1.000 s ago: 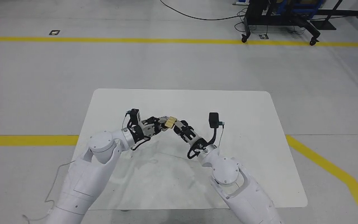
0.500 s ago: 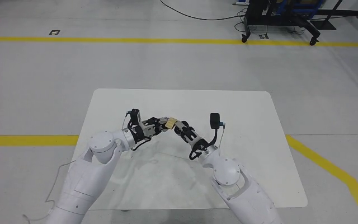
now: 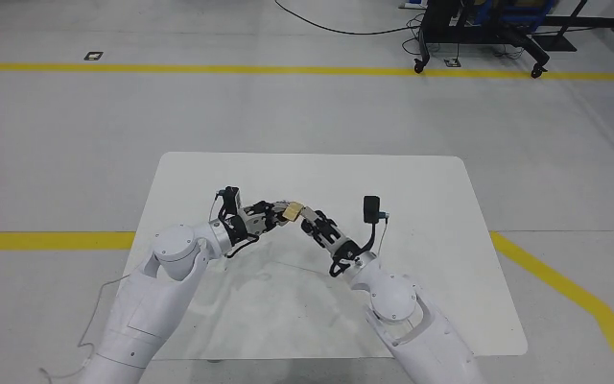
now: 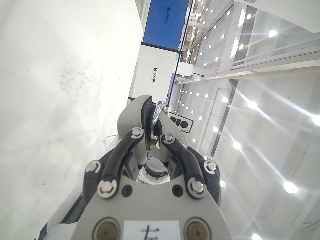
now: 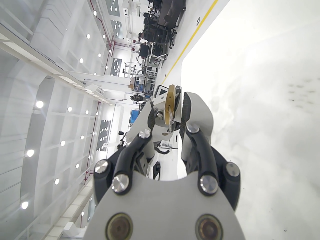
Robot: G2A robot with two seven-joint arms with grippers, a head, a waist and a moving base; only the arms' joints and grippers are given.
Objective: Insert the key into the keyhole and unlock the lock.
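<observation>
right arm (image 3: pixel 384 288) shifted outward, silver key (image 5: pixel 170 122) against rounded brass lock (image 5: pixel 171 98)

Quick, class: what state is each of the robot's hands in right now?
Left hand: closed, holding the lock.
Right hand: part open, not holding the key at the lock.

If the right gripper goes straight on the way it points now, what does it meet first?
Probably the brass padlock, right ahead, with the key sticking out of it between the open right fingers; the left gripper grips that padlock from behind. Depth is unclear.
</observation>
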